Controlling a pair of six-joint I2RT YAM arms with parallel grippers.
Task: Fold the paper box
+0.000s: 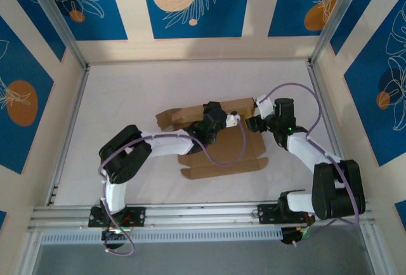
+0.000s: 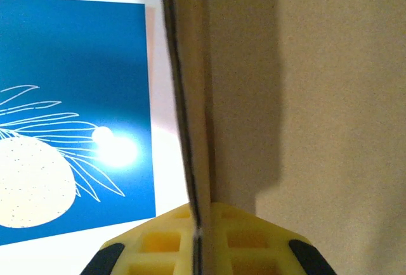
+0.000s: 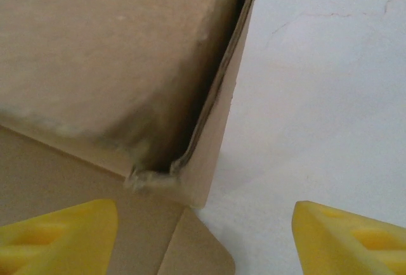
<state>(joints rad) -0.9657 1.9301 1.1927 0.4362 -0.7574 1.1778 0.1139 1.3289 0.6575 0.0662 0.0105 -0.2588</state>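
**Folding update: left gripper pinching a wall of the mailer, right one spread wide**

So the plain brown corrugated cardboard paper box (image 1: pixel 222 161) sits around the middle of the white tabletop (image 1: pixel 127 91), only half-formed. From the overhead cam, the near part lies flat with a notched front edge. The far part is lifted into a long strip running left to right. Both arms reach in to that raised strip.

The left gripper (image 1: pixel 222 121) is at about the middle of the strip. On its wrist cam the yellow ribbed fingers (image 2: pixel 152 249) are squeezed together, with a cardboard edge standing right in the seam between them. So it's got hold of a box panel. That panel's tan face stretches off to the right. Off to the left behind it is a blue wall panel with white leaf lines and a cream disc (image 2: pixel 70 97).

The right gripper (image 1: pixel 252 123) is at the right end of the strip, just beside the left one. Its yellow fingers (image 3: pixel 57 237) are spread far apart with nothing held. One hangs over cardboard, the other over bare table. Between them is a box corner with a doubled cardboard edge, a bit crushed at its low point, plus a rounded flap tip below it. Can't tell whether either finger actually touches the cardboard.
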